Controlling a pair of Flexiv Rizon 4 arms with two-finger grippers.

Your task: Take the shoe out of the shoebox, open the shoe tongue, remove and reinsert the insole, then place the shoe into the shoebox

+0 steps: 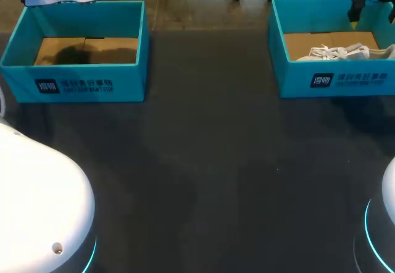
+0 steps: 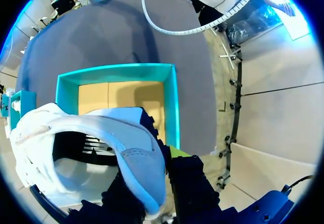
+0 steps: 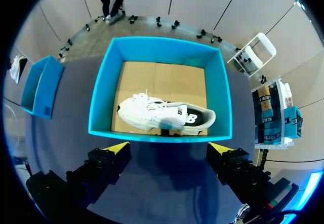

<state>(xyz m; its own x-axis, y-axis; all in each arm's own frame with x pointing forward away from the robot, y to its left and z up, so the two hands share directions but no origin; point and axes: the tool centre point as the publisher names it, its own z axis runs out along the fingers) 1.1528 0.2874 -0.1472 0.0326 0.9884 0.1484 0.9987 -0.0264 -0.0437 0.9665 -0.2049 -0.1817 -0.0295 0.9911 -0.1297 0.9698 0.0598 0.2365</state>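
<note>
**A:** Where's the shoe (image 2: 101,127)?

**B:** Up in the left jaws, which are clamped on its heel end from both sides. It hangs over the left box (image 2: 174,102) and hides the wall nearest the jaws.

**A:** How do that box's edges look?

**B:** The teal walls that show stand upright. The cardboard floor inside has a shadow across it (clearest in the head view). The box sits at the far edge of the surface (image 1: 210,174).

**A:** And the room around it?

**B:** A wide band of dark surface runs from its front wall back toward the robot. Another band stretches rightward to a second box (image 1: 336,81), well apart from the left box.

**A:** What's in that one?

**B:** A second shoe (image 3: 162,115), white, lying close along the front wall.

**A:** And the right jaws?

**B:** Spread wide with only dark surface between them, far to the right of the left box. They hover just in front of the second box's front wall.
</note>
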